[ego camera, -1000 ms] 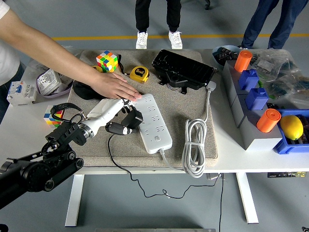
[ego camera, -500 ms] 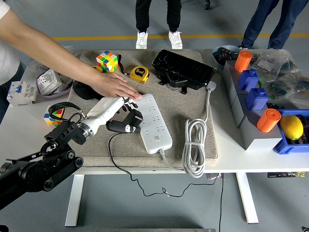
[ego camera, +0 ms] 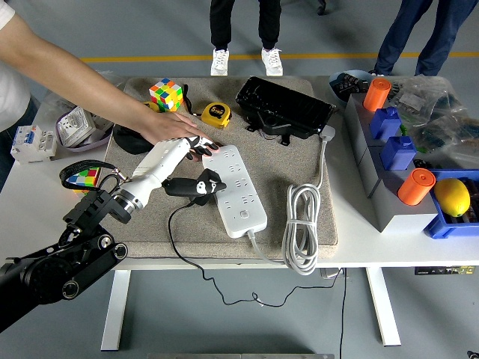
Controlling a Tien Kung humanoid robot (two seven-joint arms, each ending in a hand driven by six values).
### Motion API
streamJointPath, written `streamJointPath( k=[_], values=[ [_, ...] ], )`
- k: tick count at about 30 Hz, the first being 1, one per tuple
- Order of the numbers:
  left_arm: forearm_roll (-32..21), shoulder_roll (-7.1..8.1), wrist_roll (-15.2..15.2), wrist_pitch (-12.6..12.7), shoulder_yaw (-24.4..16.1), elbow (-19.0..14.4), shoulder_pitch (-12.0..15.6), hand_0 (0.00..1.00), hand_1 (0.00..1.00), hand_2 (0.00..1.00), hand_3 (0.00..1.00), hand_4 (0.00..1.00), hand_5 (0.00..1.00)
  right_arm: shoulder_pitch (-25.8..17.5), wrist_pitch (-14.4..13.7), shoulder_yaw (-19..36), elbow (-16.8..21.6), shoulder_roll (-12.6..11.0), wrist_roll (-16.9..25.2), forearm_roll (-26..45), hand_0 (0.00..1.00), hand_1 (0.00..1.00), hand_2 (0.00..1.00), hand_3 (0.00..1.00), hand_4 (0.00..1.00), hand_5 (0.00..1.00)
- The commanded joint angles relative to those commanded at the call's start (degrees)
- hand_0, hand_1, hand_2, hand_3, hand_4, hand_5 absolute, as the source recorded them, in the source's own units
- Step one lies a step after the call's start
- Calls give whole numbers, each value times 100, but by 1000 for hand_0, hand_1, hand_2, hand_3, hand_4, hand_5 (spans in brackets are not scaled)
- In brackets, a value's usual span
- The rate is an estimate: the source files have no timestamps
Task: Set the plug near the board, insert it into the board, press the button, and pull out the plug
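A white power strip (ego camera: 241,193) lies slantwise on the beige mat (ego camera: 277,161), with its white cable coiled (ego camera: 301,224) to the right. The black plug (ego camera: 195,187) sits in a socket at the strip's left edge; its thin black cord (ego camera: 174,235) trails off the table's front. My left hand (ego camera: 196,145) sits just above the plug, near the strip's far end, fingers loosely spread and holding nothing. A person's hand (ego camera: 174,130) rests flat on the mat right behind my fingers, touching the strip's far corner. My right arm does not show.
At the back of the mat are a Rubik's cube (ego camera: 166,93), a yellow tape measure (ego camera: 215,114) and a black case (ego camera: 284,108). A second cube (ego camera: 84,178) lies at my left forearm. Grey and blue bins (ego camera: 393,153) with orange cylinders stand at the right.
My left hand let go of the plug and moved up and back toward the person's hand. The plug now sits in the strip.
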Motion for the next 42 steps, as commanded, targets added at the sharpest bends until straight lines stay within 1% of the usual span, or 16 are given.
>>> streamJointPath(
  k=[2, 3, 6, 8, 9, 14, 15, 19, 28, 34, 42],
  values=[
    [-87, 8, -20, -35, -48, -74, 82, 540, 677, 706, 726, 998, 693, -6, -1, 4, -1, 2, 5, -1, 603, 607, 558, 546, 754, 246],
    [-125, 17, 5, -108, -104, -145, 180, 689, 742, 759, 751, 847, 752, -6, 0, 0, -2, 4, 9, 1, 603, 607, 558, 546, 753, 245],
    [-111, 32, 91, -188, -169, -222, 312, 689, 742, 759, 751, 847, 752, -2, 2, 8, 2, 6, 15, -3, 603, 607, 558, 546, 753, 245],
    [-13, 53, 193, -223, -183, -261, 417, 689, 742, 759, 751, 847, 752, -5, 0, 25, 7, 12, 22, -8, 603, 607, 558, 546, 753, 245],
    [14, 57, 223, -229, -187, -263, 448, 767, 804, 806, 791, 796, 776, -5, 1, 29, 11, 11, 23, -12, 602, 606, 557, 545, 753, 245],
    [187, 62, 309, -216, -262, -243, 626, 767, 804, 806, 791, 796, 776, -15, 2, 47, 17, 15, 36, -18, 602, 606, 557, 545, 753, 245],
    [213, 61, 317, -222, -289, -243, 666, 781, 816, 814, 801, 804, 783, -18, 2, 46, 17, 16, 39, -17, 602, 606, 556, 544, 753, 243],
    [273, 84, 314, -237, -310, -255, 766, 781, 816, 814, 801, 804, 783, -28, 2, 45, 14, 28, 50, -8, 602, 606, 556, 544, 753, 243],
    [307, 131, 336, -269, -219, -294, 795, 788, 823, 824, 798, 828, 790, -24, 3, 63, 20, 31, 65, -14, 604, 605, 556, 545, 754, 239],
    [320, 86, 352, -273, -137, -300, 797, 788, 822, 821, 793, 829, 787, -26, 3, 57, 18, 37, 63, -14, 604, 606, 556, 545, 753, 239],
    [339, 70, 361, -281, -57, -319, 760, 787, 818, 818, 789, 829, 788, -30, 2, 51, 17, 32, 67, -11, 604, 605, 555, 546, 753, 239]
  ],
)
